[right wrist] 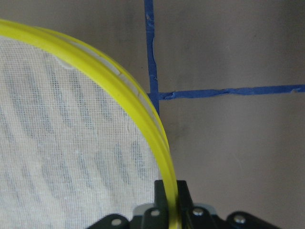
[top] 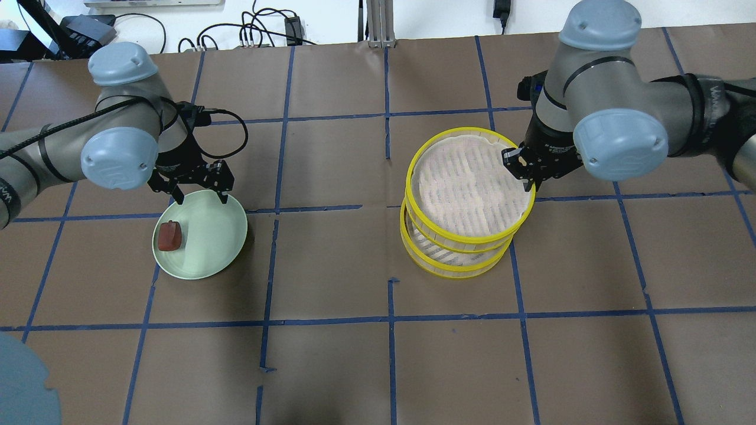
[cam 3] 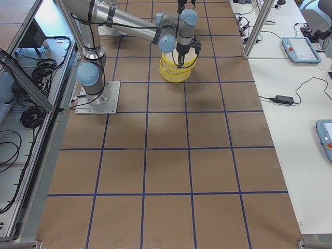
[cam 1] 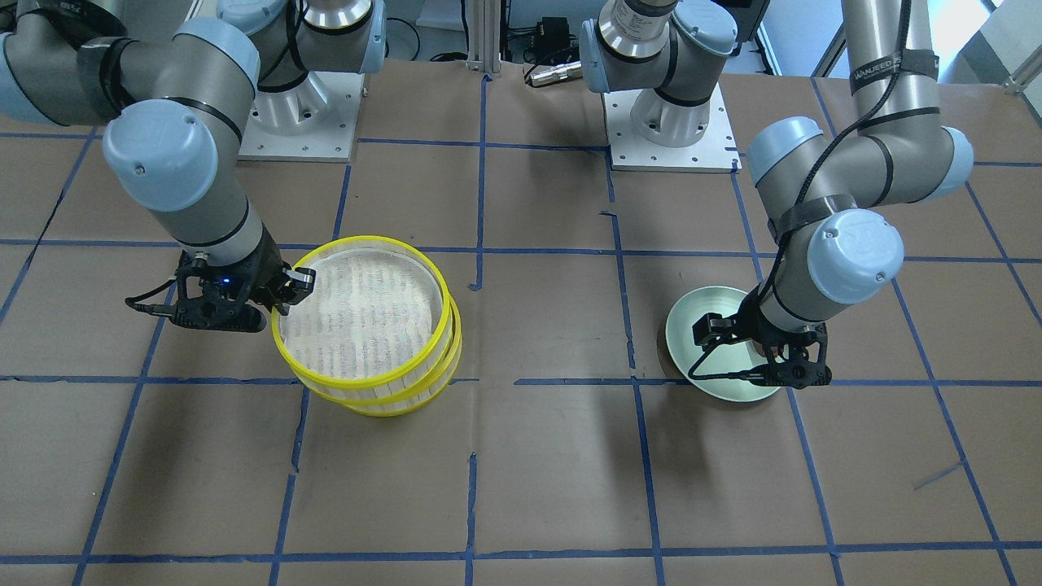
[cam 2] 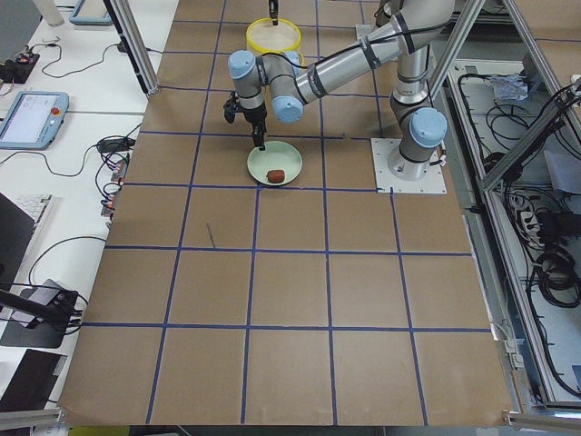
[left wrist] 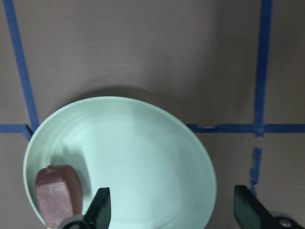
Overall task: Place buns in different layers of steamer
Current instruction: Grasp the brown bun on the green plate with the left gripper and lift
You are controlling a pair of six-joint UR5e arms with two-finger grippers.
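The dark reddish-brown bun [top: 169, 236] lies at the left side of the pale green plate [top: 212, 236]. My left gripper [top: 201, 198] hangs open and empty just above the plate's far edge. In the left wrist view the bun [left wrist: 58, 193] sits beside one of the fingertips [left wrist: 100, 207]. The steamer [top: 466, 183] stands to the right, its top tier offset from the tiers below. My right gripper [top: 530, 184] is shut on the top tier's yellow rim [right wrist: 164, 176]. The top tier's floor is bare. The white bun is hidden or out of view.
The table is brown paper with a grid of blue tape lines [top: 390, 319]. The two arm bases [cam 1: 667, 130] stand at the robot's side of the table. Cables and a power brick [top: 88, 32] lie beyond the far edge.
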